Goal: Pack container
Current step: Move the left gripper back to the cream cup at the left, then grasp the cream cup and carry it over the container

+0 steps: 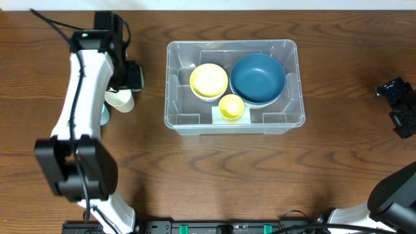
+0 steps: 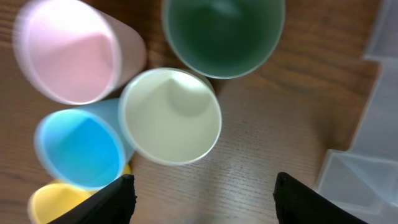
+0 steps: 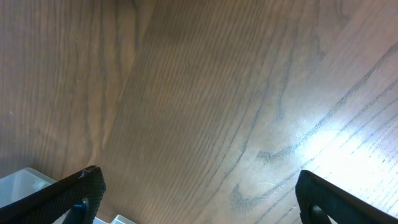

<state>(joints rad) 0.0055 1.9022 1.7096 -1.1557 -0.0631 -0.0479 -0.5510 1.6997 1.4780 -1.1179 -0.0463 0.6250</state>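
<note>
Table [image 3: 186, 93] dk brown w/ wood grain. Container [image 1: 170, 84] clear. Teal-blue bowl [image 1: 258, 78], pale yellow bowl [image 1: 208, 80], bright yellow cup [image 1: 231, 106]. Others: pink cup [image 2: 68, 53], dk green cup [image 2: 222, 31], cream cup [image 2: 169, 115], lt blue cup [image 2: 78, 149].

**Dark wood bench: one bin, one huddle of cups**

You have a dark brown, wood-grain bench [image 1: 214, 175]. The clear container [image 1: 170, 97] sits on it near the middle, with its long sides running left to right. To its left and apart from it, five cups stand close together on the wood, mouths up. A cream cup [image 2: 169, 115] is in the middle of the group, with a green cup [image 2: 222, 34] and a pink cup [image 2: 68, 53] near it. A blue cup [image 2: 79, 149] is just beside it, and a yellow cup [image 2: 53, 202] is half hidden behind the blue one. From overhead you can make out only the cream cup clearly. On the right side, the grain catches a bright patch of glare.
</note>
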